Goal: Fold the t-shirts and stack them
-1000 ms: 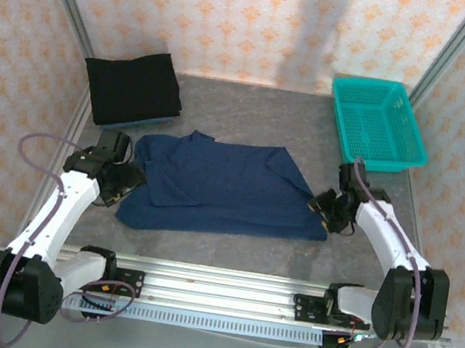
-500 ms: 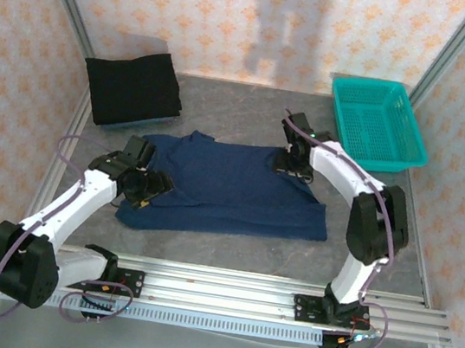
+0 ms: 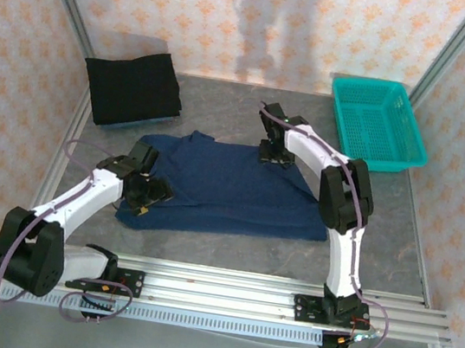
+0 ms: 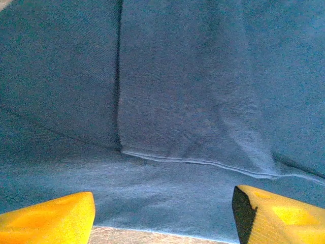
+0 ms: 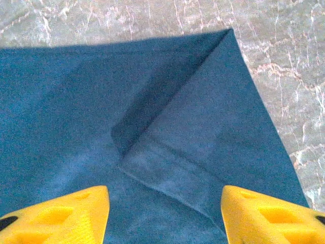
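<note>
Tabletop (image 3: pixel 383 223) from above bears black t-shirt (image 3: pixel 133 87); wrist cameras see navy t-shirt (image 4: pixel 203 101).

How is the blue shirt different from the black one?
The navy t-shirt lies spread out centrally, partly folded; the black t-shirt is a compact folded block in the far left corner. The navy t-shirt covers far more room than the black t-shirt. Both lie flat.
</note>
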Motion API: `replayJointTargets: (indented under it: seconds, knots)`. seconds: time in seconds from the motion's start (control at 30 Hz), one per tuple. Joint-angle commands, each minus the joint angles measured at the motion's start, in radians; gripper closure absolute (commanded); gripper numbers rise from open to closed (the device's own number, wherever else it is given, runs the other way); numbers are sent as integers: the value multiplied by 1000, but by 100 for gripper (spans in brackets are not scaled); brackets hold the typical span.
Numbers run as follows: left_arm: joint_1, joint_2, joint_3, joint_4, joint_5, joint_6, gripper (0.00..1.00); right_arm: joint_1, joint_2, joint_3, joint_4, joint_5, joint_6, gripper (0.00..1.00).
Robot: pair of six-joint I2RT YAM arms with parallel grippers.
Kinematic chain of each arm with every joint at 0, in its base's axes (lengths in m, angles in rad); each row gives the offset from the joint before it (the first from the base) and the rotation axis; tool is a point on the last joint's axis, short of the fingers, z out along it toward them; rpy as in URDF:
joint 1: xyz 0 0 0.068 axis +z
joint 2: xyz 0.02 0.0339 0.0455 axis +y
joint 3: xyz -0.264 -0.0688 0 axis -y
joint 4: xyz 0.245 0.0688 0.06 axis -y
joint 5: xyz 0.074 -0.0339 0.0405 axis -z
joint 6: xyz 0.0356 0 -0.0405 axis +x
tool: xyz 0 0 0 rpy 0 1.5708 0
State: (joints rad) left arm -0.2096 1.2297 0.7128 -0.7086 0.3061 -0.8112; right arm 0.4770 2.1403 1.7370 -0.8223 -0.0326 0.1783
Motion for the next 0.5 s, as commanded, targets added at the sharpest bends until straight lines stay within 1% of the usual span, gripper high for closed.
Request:
replayJointTargets:
  seconds: [0.0, 0.2, 0.47]
  knots:
    - [-1, 18, -15, 8, -42, 7, 28, 5, 51, 77, -67, 48, 36, 42]
    - [0, 44, -13, 7, -58, 15, 29, 7, 103, 127, -93, 55, 59, 46]
    - [1, 46, -28, 5, -72, 10, 29, 12, 113, 95, -83, 55, 79, 50]
